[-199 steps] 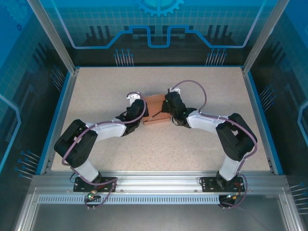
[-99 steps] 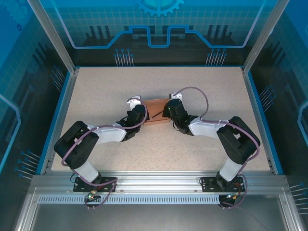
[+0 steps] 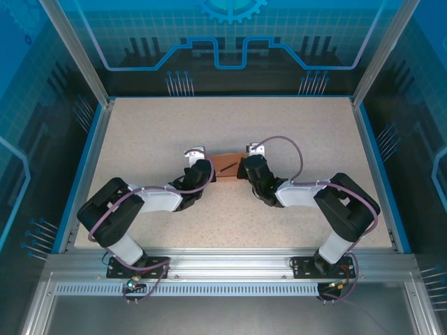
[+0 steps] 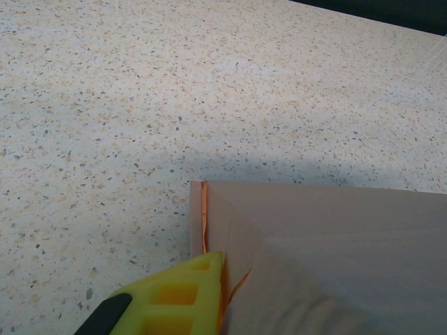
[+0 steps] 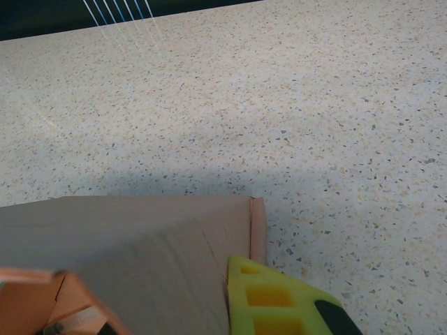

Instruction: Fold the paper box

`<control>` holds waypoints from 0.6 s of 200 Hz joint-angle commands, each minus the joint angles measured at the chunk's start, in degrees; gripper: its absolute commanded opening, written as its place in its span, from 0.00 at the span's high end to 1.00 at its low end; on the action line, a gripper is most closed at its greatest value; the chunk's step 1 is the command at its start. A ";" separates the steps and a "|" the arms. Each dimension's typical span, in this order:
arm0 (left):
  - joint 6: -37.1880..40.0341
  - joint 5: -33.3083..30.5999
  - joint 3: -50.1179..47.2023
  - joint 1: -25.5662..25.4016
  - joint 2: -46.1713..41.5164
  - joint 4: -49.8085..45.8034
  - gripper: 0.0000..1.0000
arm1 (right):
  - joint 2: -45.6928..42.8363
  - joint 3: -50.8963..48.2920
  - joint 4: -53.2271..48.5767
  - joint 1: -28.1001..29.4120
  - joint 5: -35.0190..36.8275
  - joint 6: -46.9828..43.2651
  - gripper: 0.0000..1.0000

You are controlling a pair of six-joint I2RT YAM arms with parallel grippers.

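Note:
The paper box (image 3: pixel 223 162), salmon-orange card, sits mid-table between my two grippers and looks like a narrow strip from above. My left gripper (image 3: pixel 208 169) is at its left end. In the left wrist view one yellow finger (image 4: pixel 188 293) lies flush against the box's end wall (image 4: pixel 314 251), and the other finger is hidden behind the card. My right gripper (image 3: pixel 244 167) is at the right end. Its yellow finger (image 5: pixel 272 300) presses the box's end wall (image 5: pixel 140 258) by the corner fold, and its other finger is hidden too.
A thin dark stick (image 3: pixel 229 168) lies inside the open box. The speckled table (image 3: pixel 230 118) stretches out behind and to both sides. Blue rails (image 3: pixel 87 167) border the table left and right, and both arm bases stand at the near edge.
Both grippers have drawn toward the near edge with the box between them. The box has tipped, so it shows from above as a thinner strip than before.

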 commanded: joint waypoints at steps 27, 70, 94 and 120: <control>0.61 -1.13 -1.63 -0.09 -1.78 -3.59 0.83 | -0.14 -1.77 -2.49 0.78 3.03 0.42 0.97; 0.79 -1.56 -2.55 -0.12 -3.04 -3.03 0.72 | -0.12 -1.77 -2.63 0.86 3.36 0.41 0.98; 1.03 -1.27 -3.02 -0.12 -4.49 -3.31 0.66 | -0.03 -1.68 -2.69 0.97 3.47 0.33 0.98; 1.92 -0.55 -3.55 -0.08 -6.90 -4.07 0.56 | 0.04 -1.33 -3.09 1.03 3.43 0.15 0.98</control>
